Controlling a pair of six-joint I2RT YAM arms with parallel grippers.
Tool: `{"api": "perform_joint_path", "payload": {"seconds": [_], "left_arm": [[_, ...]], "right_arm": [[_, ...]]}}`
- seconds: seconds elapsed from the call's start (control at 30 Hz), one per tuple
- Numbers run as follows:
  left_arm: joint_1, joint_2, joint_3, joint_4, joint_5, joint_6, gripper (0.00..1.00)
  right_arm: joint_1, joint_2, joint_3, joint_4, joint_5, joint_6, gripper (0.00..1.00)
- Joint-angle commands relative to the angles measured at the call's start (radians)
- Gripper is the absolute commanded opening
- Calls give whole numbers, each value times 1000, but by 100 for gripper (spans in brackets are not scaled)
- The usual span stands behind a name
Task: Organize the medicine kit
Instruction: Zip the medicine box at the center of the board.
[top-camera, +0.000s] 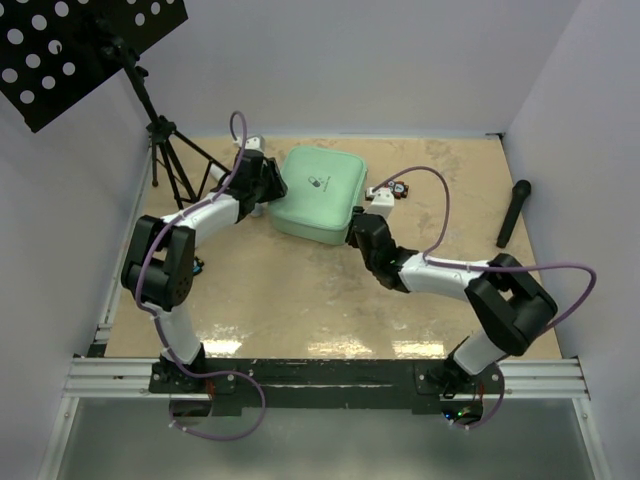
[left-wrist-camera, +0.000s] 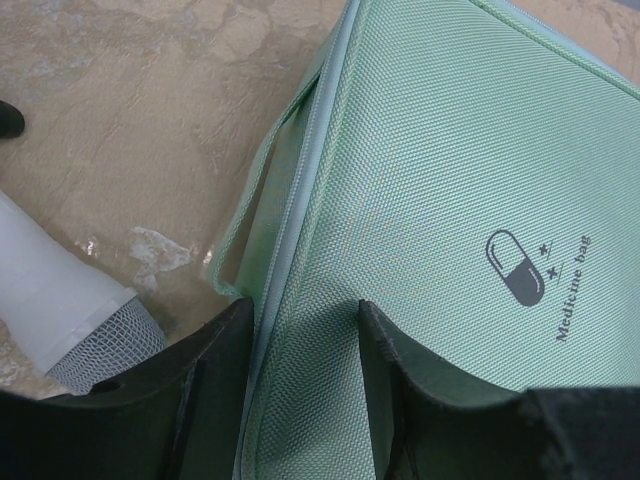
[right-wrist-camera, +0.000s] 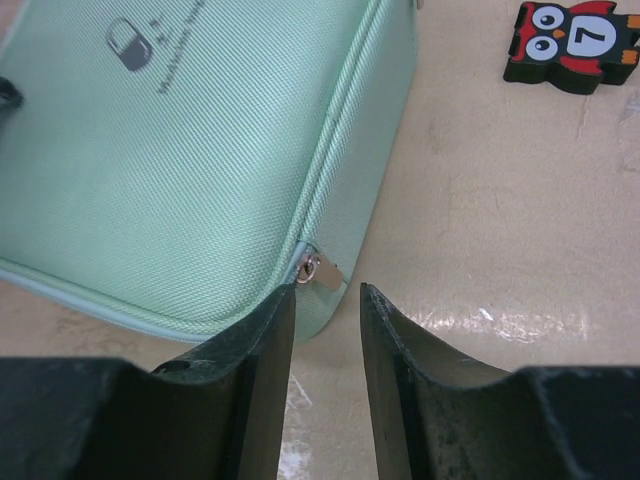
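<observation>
Nearest in, the right gripper (right-wrist-camera: 325, 295) has its fingers a bit apart with nothing between them. It's lined up on the zip pull (right-wrist-camera: 318, 270) at the kit's (top-camera: 318, 192) near corner, so I reckon it's going for the zipper. The kit is shut, lying flat on the table (top-camera: 300, 300), far middle. The left gripper (left-wrist-camera: 305, 310) is spread across the kit's left seam, not pinching, probably to steady it. An owl block (right-wrist-camera: 572, 42) sits beyond on the right, and a white cylinder (left-wrist-camera: 60, 300) on the left.
</observation>
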Motion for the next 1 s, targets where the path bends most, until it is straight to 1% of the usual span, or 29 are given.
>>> {"api": "perform_joint_path", "payload": {"seconds": [0.0,0.13,0.17,0.23,0.33,0.57,0.63,0.73,0.87,0.97], "left_arm": [[-1,20,39,0,17,32,50],[-1,41,52,9,25,37,50],[-1,49,57,12,28,37,50],[-1,58,65,21,28,46,50],[-1,80,83,26,28,63,50],[2,144,150,20,28,107,50],[3,169,181,21,59,135,50],[5,212,236,15,82,181,50],[7,277,331,0,123,248,51],[10,322,394,-15,160,299,51]], "right_arm": [[-41,-112,-27,46,-103,60,39],[-131,-140,-56,72,-260,110,41],[-165,-139,-62,85,-323,121,41],[-212,-133,-79,138,-422,141,43],[-248,-128,-101,200,-515,175,45],[-259,-99,-98,211,-554,163,42],[-260,-96,-113,224,-554,150,43],[-263,-86,-130,249,-552,141,47],[-263,-74,-139,278,-566,141,55],[-263,-59,-138,298,-578,124,57]]}}
